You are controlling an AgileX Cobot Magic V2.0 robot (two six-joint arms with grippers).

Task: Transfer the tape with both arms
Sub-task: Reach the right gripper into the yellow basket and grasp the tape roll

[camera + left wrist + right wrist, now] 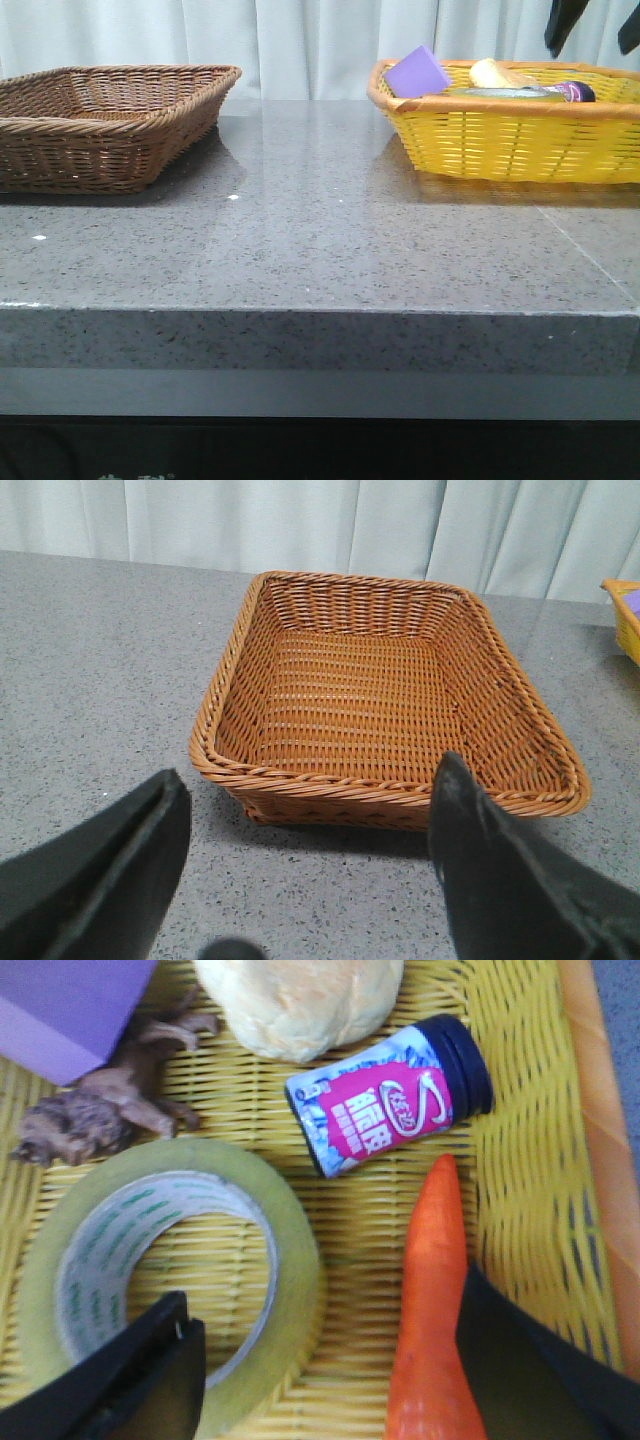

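The tape (165, 1270) is seen lying flat in the yellow basket (530, 1210), directly beneath the right gripper (330, 1360), whose jaws are spread wide. The left gripper (310, 850), likewise open, is held in front of the brown basket (385, 695).

The table (330, 230) is a grey speckled stone slab with a glossy top and a thick front edge. 2 wicker baskets sit directly on it, both along the far edge: a brown basket (105, 125) at the far left corner and a yellow basket (510, 140) at the far right corner, well apart.
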